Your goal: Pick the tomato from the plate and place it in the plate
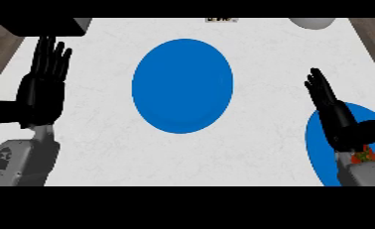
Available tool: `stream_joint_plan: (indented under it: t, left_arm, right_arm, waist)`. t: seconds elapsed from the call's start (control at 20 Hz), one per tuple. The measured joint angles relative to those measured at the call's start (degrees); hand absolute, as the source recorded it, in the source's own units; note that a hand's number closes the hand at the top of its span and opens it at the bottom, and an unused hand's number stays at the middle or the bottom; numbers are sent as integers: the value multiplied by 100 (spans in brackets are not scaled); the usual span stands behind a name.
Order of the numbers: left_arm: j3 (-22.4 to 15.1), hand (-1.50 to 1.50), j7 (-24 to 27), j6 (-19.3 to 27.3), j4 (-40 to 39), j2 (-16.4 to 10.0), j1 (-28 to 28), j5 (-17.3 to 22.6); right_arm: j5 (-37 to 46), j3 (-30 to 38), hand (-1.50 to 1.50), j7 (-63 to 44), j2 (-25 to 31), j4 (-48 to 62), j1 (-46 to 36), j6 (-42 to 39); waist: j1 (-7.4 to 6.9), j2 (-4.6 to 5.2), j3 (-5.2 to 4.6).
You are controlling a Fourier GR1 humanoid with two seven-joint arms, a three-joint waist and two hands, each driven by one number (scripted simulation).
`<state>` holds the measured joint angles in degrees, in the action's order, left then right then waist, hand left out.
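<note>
A large blue plate (182, 85) lies in the middle of the white counter with nothing on it. A second blue plate (319, 143) sits at the lower right edge, partly covered by my right arm. The tomato (362, 155) shows only as a small red patch with green beside my right wrist, on that second plate. My right hand (333, 111) is open, fingers straight and pointing up, above the near plate's left part. At the left edge my left hand (42, 88) rests open, fingers up, away from both plates.
A dark object (51, 26) fills the top left corner. A pale rounded object (312, 22) sits at the top right edge. A small dark item (220, 19) lies at the counter's far edge. Brown floor shows past the counter's left and right sides.
</note>
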<state>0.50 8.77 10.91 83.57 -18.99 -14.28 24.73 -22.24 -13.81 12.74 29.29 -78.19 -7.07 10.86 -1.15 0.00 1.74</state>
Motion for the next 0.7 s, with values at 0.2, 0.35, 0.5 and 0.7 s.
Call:
stream_joint_plan:
  t: [0.2, 0.35, 0.5, 0.7]
  left_arm:
    - [-180, 0, -14, 65, -68, -397, 434, -576]
    - [-302, 0, -10, 98, -286, -818, 892, -1081]
    - [-464, 0, 37, 137, -377, -1002, 1363, -1431]
    - [-624, 0, 56, 261, -277, -1072, 1765, -1739]
  right_arm:
    - [-870, 473, -150, 241, -163, -510, 105, -550]
    - [-1351, 1013, -150, 417, -80, -834, 156, -710]
    - [-1571, 1786, -150, 911, -93, -1047, 469, -363]
    - [-2028, 2451, -150, 1661, -608, -1612, 1313, -314]
  waist:
    - [152, -43, -92]
    - [295, -84, -123]
    - [404, -98, -143]
    - [441, -98, -156]
